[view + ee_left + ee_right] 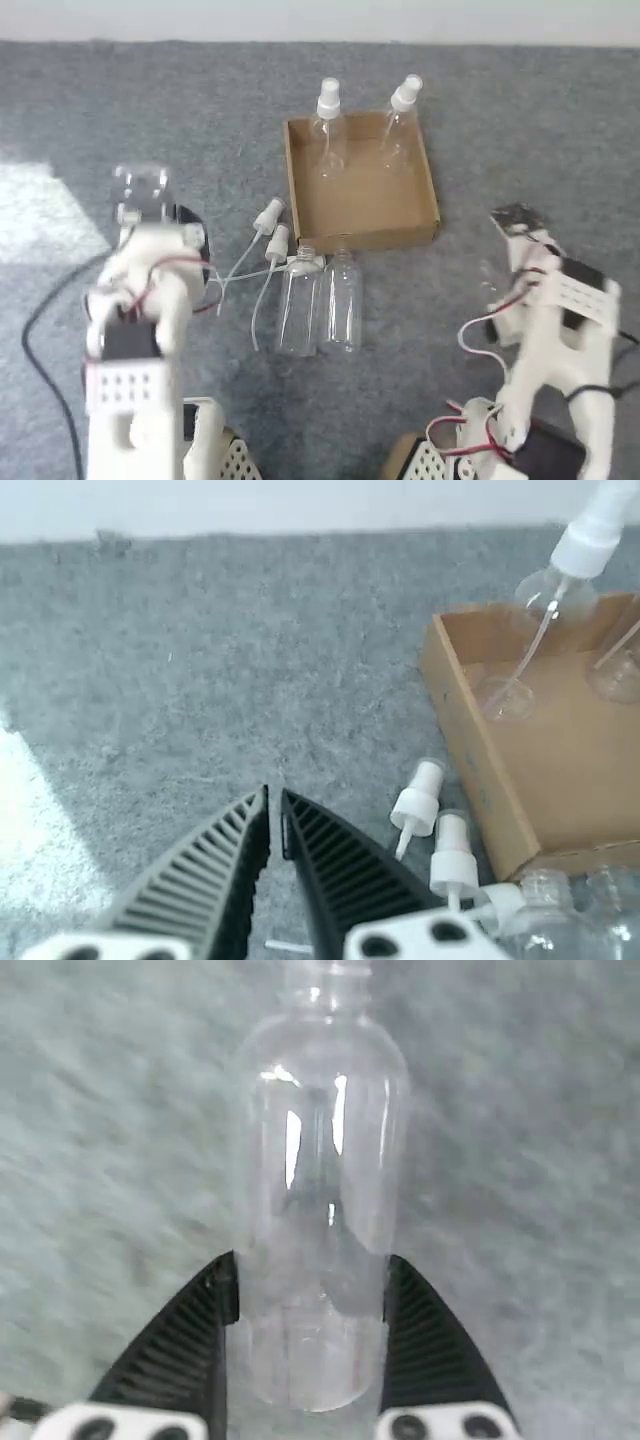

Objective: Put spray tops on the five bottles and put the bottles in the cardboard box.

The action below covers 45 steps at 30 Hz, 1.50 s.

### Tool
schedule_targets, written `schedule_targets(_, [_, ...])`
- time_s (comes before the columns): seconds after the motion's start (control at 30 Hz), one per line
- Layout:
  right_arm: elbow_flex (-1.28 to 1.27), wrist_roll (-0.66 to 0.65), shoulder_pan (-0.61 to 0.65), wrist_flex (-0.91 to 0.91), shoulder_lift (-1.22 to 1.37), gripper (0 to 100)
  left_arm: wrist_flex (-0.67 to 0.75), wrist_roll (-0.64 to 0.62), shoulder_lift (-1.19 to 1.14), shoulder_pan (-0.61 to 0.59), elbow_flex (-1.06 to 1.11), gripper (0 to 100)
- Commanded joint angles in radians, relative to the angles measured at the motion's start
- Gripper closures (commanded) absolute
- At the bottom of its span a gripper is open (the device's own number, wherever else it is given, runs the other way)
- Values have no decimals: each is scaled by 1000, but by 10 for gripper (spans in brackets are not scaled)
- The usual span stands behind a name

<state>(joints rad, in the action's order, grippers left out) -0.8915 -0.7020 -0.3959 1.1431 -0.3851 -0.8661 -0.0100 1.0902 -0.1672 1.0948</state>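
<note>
Two clear bottles with white spray tops (328, 125) (400, 120) stand in the cardboard box (360, 215). Below the box, two uncapped bottles (300, 305) (343, 300) lie side by side on the carpet. Three loose spray tops (268, 215) (277, 240) (305, 262) lie just left of their necks. My right gripper (310, 1280) is shut on a fifth clear bottle (320, 1140), which has no top and points its neck away from the wrist. Over bare carpet to the left of the box, my left gripper (275, 800) is shut with nothing in it. The loose tops (418, 805) (450, 850) lie to its side.
Grey carpet (500, 110) covers the whole work area, with open room on both sides of the box. A black cable (40, 330) runs by the left arm's base, and red wires hang on both arms.
</note>
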Motion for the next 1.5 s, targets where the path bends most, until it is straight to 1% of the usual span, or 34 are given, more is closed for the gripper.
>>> schedule_targets(0.0, [23, -166, -171, -36, -27, 982, -161, 92, -439, 21, -381, 987])
schedule_targets(0.1, [40, -212, -245, -71, -25, 982, -292, 124, -709, 38, -619, 976])
schedule_targets(0.17, [35, -245, -275, -90, -25, 982, -350, 124, -872, 48, -753, 934])
schedule_targets(0.3, [17, -302, -317, -97, -24, 982, -390, 121, -1125, 89, -952, 865])
schedule_targets(0.43, [-29, -319, -325, -159, -25, 982, -381, 121, -1278, 141, -1046, 823])
schedule_targets(0.63, [-44, -319, -346, -185, -25, 981, -321, 123, -1369, 164, -1075, 775])
schedule_targets(1.17, [-57, -319, -344, -177, -25, 981, -190, 118, -1530, 147, -1076, 783])
schedule_targets(1.37, [-57, -319, -346, -177, -25, 981, -192, 118, -1562, 143, -1081, 878])
schedule_targets(1.47, [-57, -319, -346, -177, -25, 981, -229, 118, -1553, 130, -1096, 966])
